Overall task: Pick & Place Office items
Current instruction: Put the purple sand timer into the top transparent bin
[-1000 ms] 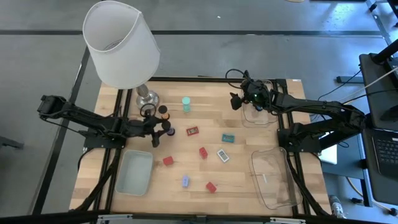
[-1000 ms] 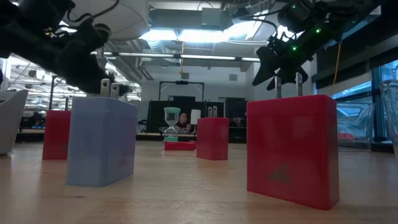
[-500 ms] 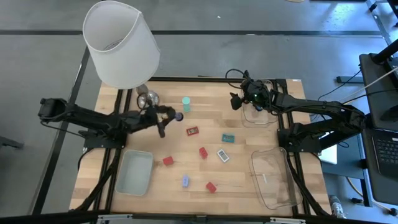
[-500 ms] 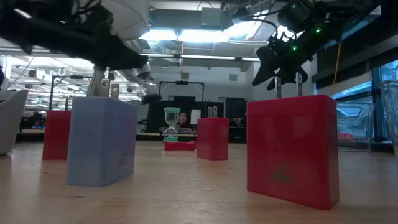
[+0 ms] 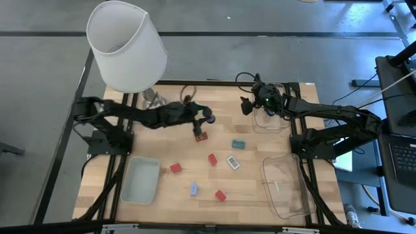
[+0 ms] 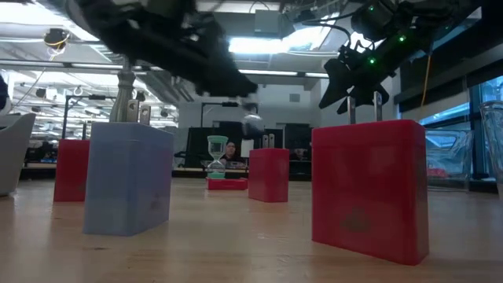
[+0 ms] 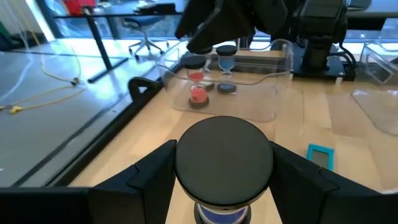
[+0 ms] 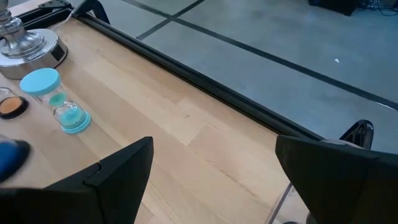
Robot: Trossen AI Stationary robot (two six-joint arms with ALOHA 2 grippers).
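Two arms: both over the far half of the table (image 5: 260, 188), the left reaching across toward the middle, the right near the far right corner.
Left gripper (image 5: 200, 123): stretched out above the middle of the table, its jaws closed around a short dark-capped cylinder with a blue middle (image 7: 224, 165); in the left wrist view the dark fingers (image 7: 146, 177) sit on either side of the round black cap.
Right gripper (image 5: 250, 105): hovers at the near-left edge of the small clear tray (image 5: 270, 123) at the far right of the table, jaws spread wide and holding nothing.
Small clear tray contents: three small cylinders visible in the left wrist view, one of them red-centred (image 7: 198, 94).
Teal cylinder (image 8: 57, 101): stands upright on the far side of the table, near the lamp base (image 8: 25, 42).
Flat red piece (image 5: 201, 137): lies on the table just below the left gripper.
Teal flat piece (image 5: 238, 145): right of the flat red piece, apart from it.
Red blocks: one mid-table (image 5: 212, 159), one toward the left (image 5: 175, 168), one near the front (image 5: 221, 195).
White rectangular piece (image 5: 233, 162): beside the mid-table red block.
Blue piece (image 5: 194, 189): near the front, left of the front red block.
Frosted tray (image 5: 140, 180): front left.
Large clear tray (image 5: 286, 186): front right.
Lamp shade (image 5: 127, 45): over the far left corner.
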